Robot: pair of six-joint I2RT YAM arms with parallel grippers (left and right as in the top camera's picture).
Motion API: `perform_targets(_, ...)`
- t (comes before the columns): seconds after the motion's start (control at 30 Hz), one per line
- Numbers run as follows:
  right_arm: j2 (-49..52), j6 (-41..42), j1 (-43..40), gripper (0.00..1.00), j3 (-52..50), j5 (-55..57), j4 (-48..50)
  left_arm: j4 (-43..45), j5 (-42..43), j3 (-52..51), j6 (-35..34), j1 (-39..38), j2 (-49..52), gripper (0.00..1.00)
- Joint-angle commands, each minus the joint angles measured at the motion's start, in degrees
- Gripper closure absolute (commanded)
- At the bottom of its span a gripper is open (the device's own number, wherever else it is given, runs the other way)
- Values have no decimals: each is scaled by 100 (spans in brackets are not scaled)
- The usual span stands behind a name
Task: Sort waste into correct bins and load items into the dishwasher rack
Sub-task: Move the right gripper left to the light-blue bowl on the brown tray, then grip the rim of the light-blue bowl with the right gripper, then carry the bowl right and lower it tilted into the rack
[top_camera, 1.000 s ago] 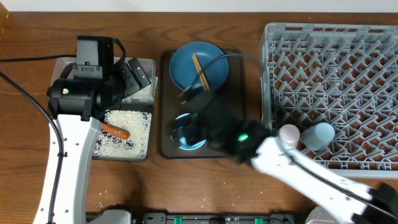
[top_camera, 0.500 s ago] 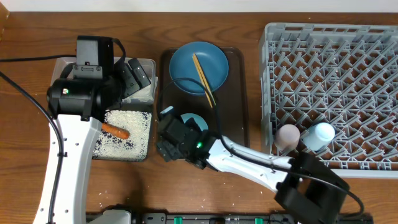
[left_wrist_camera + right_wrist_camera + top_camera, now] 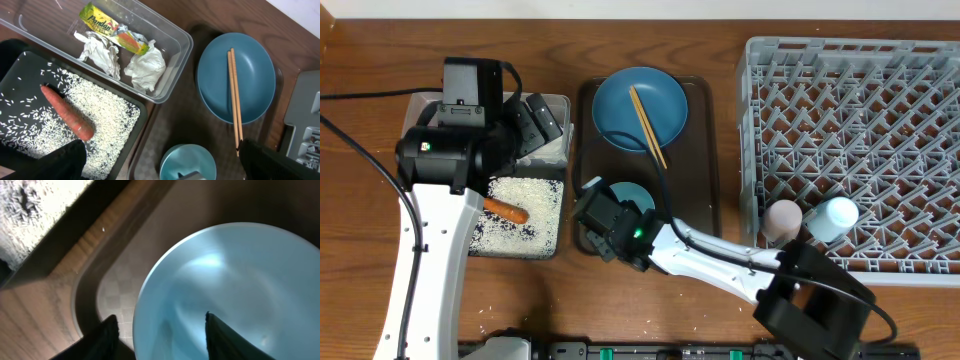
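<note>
Right gripper: low over the bowl, jaws half apart and astride its near rim, one finger inside and one outside, over the brown tray. A sliver of tray shows beside the outer finger, so I'd say it is not pinching yet.
Just changed: a second ago this arm was a blur mid-swing with its jaws wide. Now it sits at the bowl and the jaws have narrowed.
Meaning: the bowl looks to be the next item for the rack; the grasp is begun, not finished.
Bowl: upright at the front of the brown tray, just in front of the plate.
Chopsticks: lying across the plate, tips past its front edge toward the bowl.
Rack: pink cup and blue cup side by side at its front left corner.
Left gripper: wide open, empty, hanging over the bins, unmoved.
Waste: carrot and rice in the black tray; wrapper, paper and foil in the tub.
Left to load: bowl, plate, chopsticks.
Risk: a thin rim pinch may let the bowl tilt on lifting.
</note>
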Motion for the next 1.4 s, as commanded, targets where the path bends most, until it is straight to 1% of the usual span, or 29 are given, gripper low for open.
perform_targets(0.0,155,-2,83,53,70,-20,-7,-17,-94,-22,37,26,11,0)
perform_targets(0.07,155,-2,83,53,70,-20,-7,-17,-94,-22,37,26,9,0)
perform_targets(0.13,155,-2,83,56,70,-20,-11,-17,-92,-22,37,26,11,0)
perform_targets(0.2,155,-2,83,67,70,-20,-35,-17,-92,-22,37,26,9,0)
perform_targets(0.33,155,-4,83,82,70,-20,-59,-17,-92,-22,37,26,11,1)
perform_targets(0.4,155,-4,83,92,70,-17,-52,-17,-92,-22,37,26,11,1)
perform_targets(0.5,155,-4,83,99,70,-17,-52,-17,-92,-22,37,26,11,0)
perform_targets(0.73,96,-4,76,99,79,-17,-68,-17,-92,-22,37,26,11,1)
perform_targets(0.87,-275,-131,48,99,87,-22,-225,-17,-92,-22,37,26,9,1)
perform_targets(1.03,-1246,-417,-140,99,87,-22,-584,-17,-92,-22,37,26,11,1)
perform_targets(1.17,-2308,-592,-448,99,87,-127,-1082,-17,-92,-22,37,26,9,1)
perform_targets(1.3,-3322,-855,-1032,99,87,-800,-1547,-17,-92,-22,37,26,11,1)
perform_targets(1.37,-3845,-1075,-1497,99,87,-1368,-1753,-17,-92,-22,37,26,11,1)
